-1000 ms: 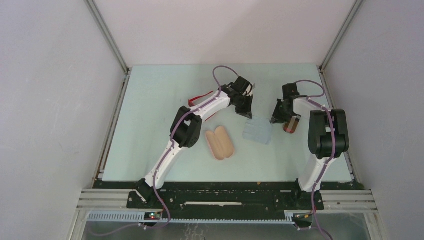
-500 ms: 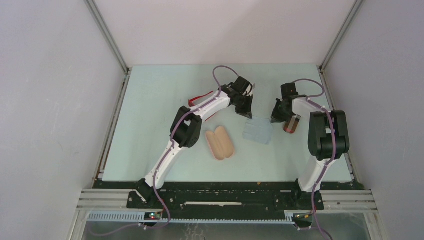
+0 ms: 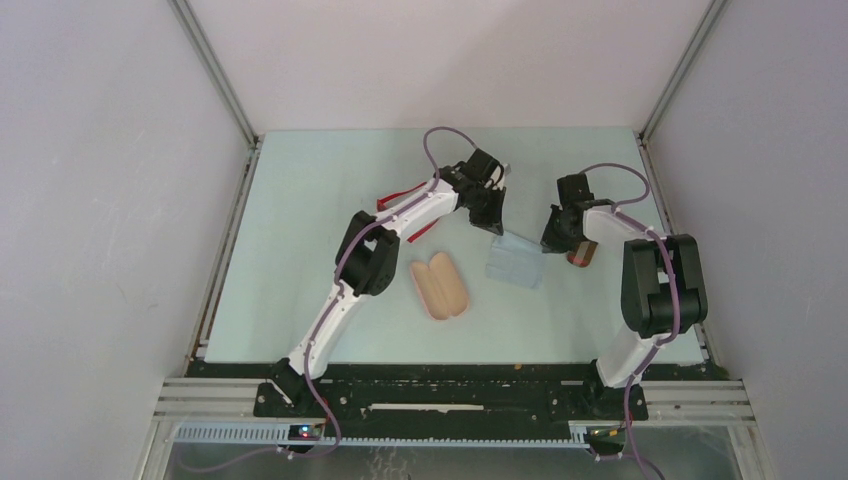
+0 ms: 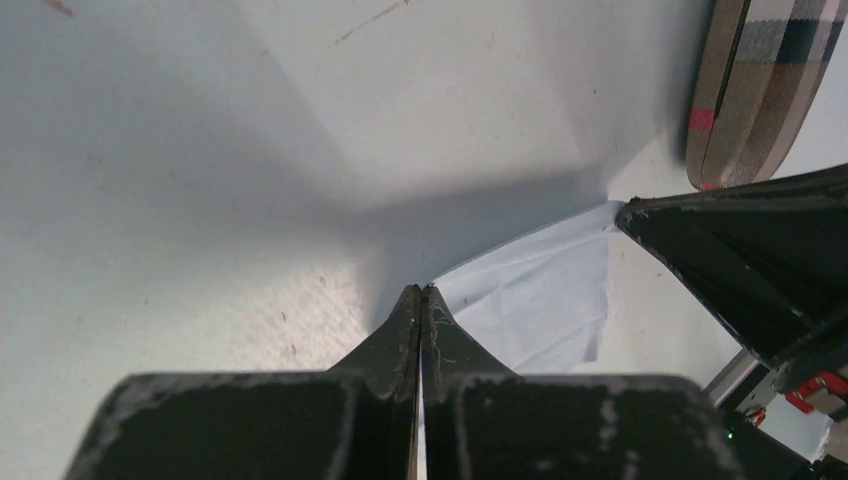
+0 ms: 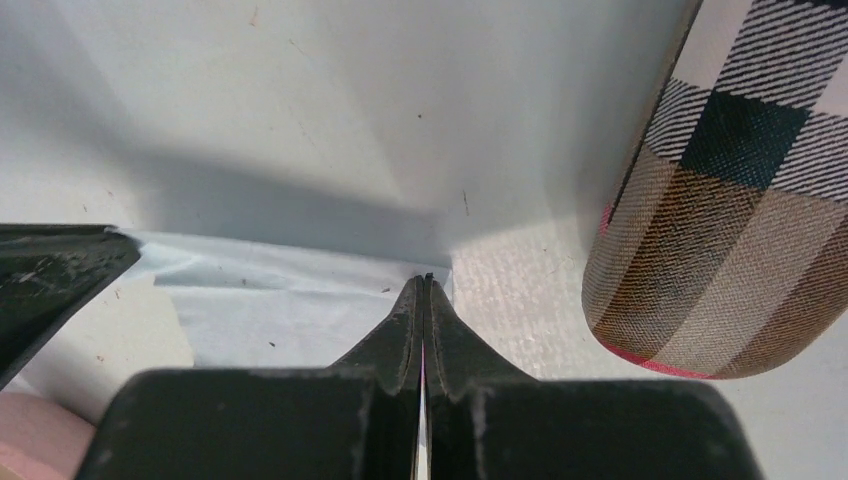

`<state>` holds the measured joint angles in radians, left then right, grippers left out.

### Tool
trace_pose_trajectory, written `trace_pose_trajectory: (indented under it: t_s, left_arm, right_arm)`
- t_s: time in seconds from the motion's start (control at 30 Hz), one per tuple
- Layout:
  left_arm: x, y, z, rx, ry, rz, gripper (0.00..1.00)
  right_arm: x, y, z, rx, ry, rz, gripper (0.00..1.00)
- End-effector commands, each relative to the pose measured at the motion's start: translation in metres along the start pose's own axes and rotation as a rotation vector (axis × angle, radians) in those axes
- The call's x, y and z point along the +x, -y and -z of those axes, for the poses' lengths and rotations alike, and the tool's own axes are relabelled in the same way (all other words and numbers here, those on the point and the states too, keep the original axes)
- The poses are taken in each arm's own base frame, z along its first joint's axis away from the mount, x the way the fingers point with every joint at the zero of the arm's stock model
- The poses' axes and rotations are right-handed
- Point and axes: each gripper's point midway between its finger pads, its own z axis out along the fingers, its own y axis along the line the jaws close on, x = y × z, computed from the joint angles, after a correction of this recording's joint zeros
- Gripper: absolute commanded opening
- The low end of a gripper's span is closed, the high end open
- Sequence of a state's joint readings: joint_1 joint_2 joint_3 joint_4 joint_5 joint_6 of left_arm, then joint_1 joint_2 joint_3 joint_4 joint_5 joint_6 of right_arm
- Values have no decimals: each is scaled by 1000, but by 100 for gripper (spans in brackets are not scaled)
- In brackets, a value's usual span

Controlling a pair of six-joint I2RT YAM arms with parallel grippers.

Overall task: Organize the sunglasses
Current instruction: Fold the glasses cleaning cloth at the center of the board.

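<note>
On the pale table [image 3: 300,250] seen from above, the red sunglasses [image 3: 392,200] lie left of centre toward the far side, mostly hidden under the left arm. The exposed red strip runs diagonally from near-left to far-right, and which way the lenses face cannot be told. The left gripper [image 3: 497,229] and right gripper [image 3: 549,244] are each pinched tight on a far corner of the pale blue cloth [image 3: 515,265], which lies apart from the glasses. A second ago the cloth lay flat and the right claw had not yet closed. Now it is clamped on its corner, the cloth's far edge is raised between the two claws, and the right arm's elbow has swung nearer the camera. Left of the cloth the pink case [image 3: 441,285] lies open, its two halves side by side and its long axis running roughly near to far; what it holds cannot be made out. The plaid case [image 3: 583,254] sits just beside the right gripper, partly covered by that arm. From the left wrist, the fingertips [image 4: 405,320] meet with no gap and a corner of the cloth is caught at their tip. The sheet stretches to the right gripper's dark point at the opposite corner, and the plaid case, closed along its seam, lies beyond. From the right wrist, the fingertips [image 5: 405,320] press together on the cloth's corner, with the plaid case close on the right and the left gripper holding the other corner at the left edge.
</note>
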<state>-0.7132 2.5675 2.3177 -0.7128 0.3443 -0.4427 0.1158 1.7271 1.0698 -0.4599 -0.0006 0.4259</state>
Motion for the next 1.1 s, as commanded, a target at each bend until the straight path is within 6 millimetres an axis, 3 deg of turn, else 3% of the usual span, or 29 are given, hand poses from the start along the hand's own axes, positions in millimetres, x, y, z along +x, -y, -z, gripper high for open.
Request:
trace_pose_trajectory:
  t_s: [0.0,0.67,1.07]
  left_arm:
    - [-8,23,39,33,35,-63,0]
    - [45,27,48,26,-77,-136,0]
    - [58,20,47,7,-100,-131,0]
  right_arm:
    - [-8,-3,13,-2,62,-9,0]
    - [36,5,26,-18,25,3,0]
    - [61,6,27,-21,3,29,0]
